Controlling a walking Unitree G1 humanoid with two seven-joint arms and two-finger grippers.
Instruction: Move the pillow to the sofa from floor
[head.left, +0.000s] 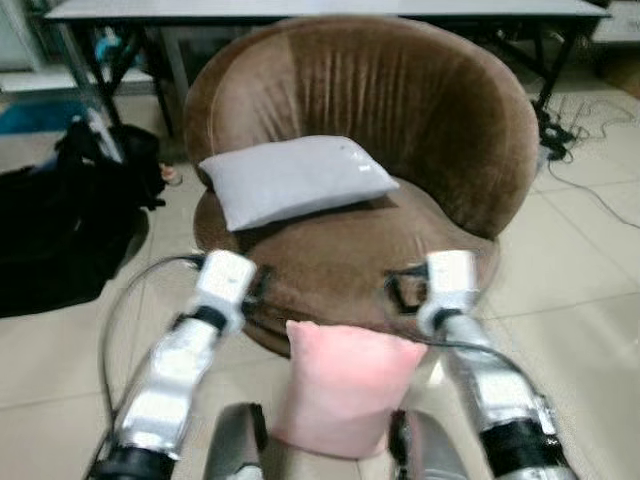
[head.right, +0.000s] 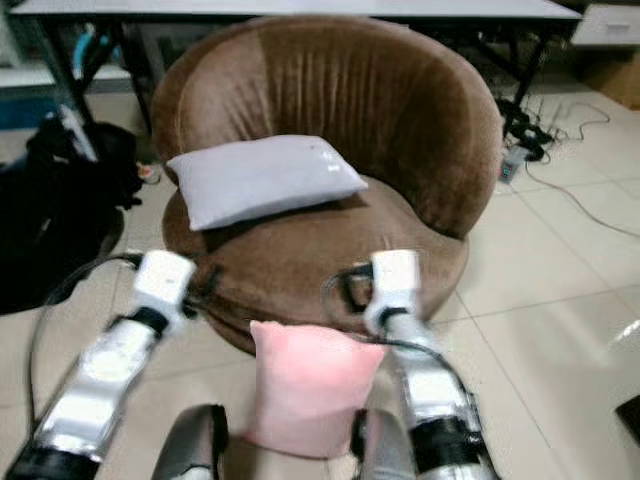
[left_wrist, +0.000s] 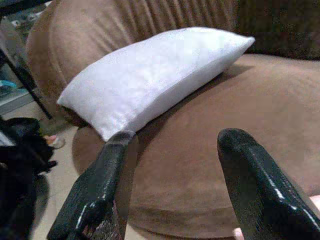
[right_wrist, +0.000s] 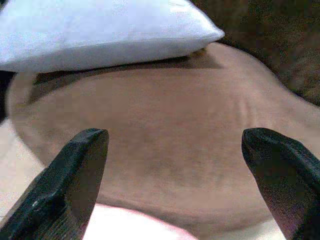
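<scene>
A pink pillow (head.left: 345, 385) stands upright in front of the brown round sofa (head.left: 400, 110), between my two forearms and low against my body. Whether it rests on the floor I cannot tell. A grey pillow (head.left: 295, 180) lies on the sofa seat toward its left side. My left gripper (left_wrist: 177, 137) is open over the seat's front edge, pointing at the grey pillow. My right gripper (right_wrist: 175, 134) is also open above the seat's front edge, with nothing between its fingers. A strip of pink pillow (right_wrist: 130, 225) shows just beneath the right fingers.
A black bag (head.left: 60, 220) lies on the tiled floor to the left of the sofa. A long table (head.left: 300, 8) with black legs stands behind it. Cables (head.left: 590, 190) trail over the floor at the right.
</scene>
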